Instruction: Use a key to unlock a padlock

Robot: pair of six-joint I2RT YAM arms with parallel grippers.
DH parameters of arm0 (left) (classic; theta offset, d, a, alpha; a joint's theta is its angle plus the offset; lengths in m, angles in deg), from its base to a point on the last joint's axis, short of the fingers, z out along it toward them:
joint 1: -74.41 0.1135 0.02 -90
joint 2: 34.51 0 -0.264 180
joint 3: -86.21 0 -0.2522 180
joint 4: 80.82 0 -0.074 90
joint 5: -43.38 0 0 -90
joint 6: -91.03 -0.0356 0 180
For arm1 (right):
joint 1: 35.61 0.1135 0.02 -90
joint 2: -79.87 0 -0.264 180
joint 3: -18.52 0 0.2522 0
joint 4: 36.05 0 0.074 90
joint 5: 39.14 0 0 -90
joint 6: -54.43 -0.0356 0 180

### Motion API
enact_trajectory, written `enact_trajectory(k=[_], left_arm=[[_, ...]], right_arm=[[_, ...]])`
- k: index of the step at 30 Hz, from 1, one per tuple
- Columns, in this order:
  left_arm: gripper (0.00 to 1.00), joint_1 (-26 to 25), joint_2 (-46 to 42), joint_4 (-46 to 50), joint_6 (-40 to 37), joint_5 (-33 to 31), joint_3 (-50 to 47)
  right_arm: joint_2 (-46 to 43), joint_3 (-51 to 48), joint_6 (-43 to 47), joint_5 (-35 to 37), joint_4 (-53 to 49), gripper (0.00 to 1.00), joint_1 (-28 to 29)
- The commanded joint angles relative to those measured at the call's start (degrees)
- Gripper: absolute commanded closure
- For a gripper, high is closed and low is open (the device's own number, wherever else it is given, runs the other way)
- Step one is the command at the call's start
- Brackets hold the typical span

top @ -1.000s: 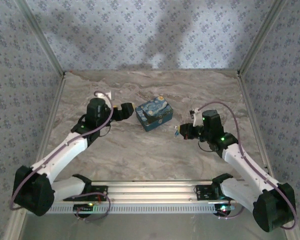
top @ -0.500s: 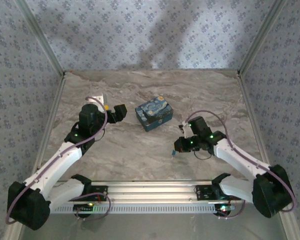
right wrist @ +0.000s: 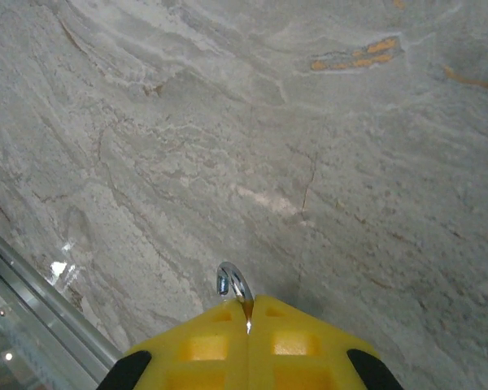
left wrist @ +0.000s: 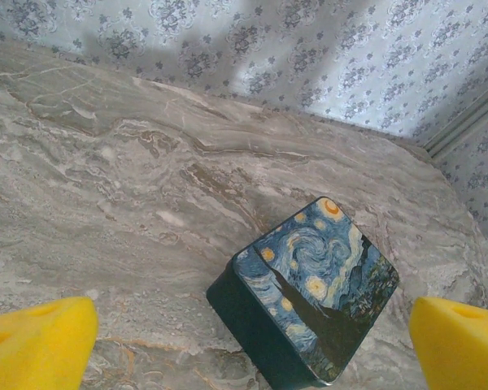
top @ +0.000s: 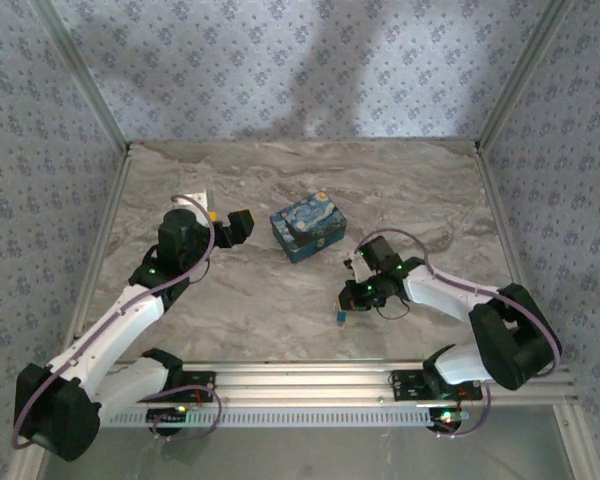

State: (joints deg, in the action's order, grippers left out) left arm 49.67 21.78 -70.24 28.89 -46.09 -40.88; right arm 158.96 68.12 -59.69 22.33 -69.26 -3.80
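Your right gripper (right wrist: pixel 248 313) has its yellow fingers pressed together on the padlock (right wrist: pixel 232 284). The silver shackle pokes out just past the tips, low over the marble table (right wrist: pixel 333 146). Your left gripper (top: pixel 240 226) is spread wide, and the starry-night tin (left wrist: pixel 309 284) sits ahead on the table, well below its fingers and touching neither.

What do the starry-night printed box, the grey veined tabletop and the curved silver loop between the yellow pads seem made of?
Starry-night printed box: possibly tin, with a smooth printed finish and rounded corners. Grey veined tabletop: marble-look, matte; stone or laminate unclear. Curved silver loop: polished metal, with bright mirror-like highlights.
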Motion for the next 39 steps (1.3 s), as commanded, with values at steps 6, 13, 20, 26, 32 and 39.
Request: enact_trajectory(k=[6, 13, 20, 26, 32, 39], left_arm=[[0.02, 0.6, -0.8, -0.5, -0.4, -0.5, -0.2], [0.02, 0.7, -0.9, -0.1, -0.6, -0.4, 0.0], [0.02, 0.7, -1.0, 0.2, -0.5, -0.3, 0.0], [0.02, 0.7, -1.3, 0.6, -0.9, -0.4, 0.3], [0.02, 0.8, -2.0, 0.9, -1.5, -0.9, 0.6], [0.02, 1.1, -3.3, 1.8, -3.1, -3.4, 1.9]], right_arm=[[4.1, 0.3, 0.1, -1.9, 3.6, 0.97, 0.4], [5.1, -0.8, -0.9, -0.6, 5.3, 0.93, 0.4], [4.7, -1.1, -1.0, 0.4, 5.2, 0.84, 0.2], [1.5, -0.7, -0.9, 2.3, 4.0, 0.75, -0.4], [-5.1, 0.5, 0.2, 5.7, 1.2, 0.70, -2.9], [-14.9, 2.4, 3.0, 11.1, -0.3, 0.63, -8.3]])
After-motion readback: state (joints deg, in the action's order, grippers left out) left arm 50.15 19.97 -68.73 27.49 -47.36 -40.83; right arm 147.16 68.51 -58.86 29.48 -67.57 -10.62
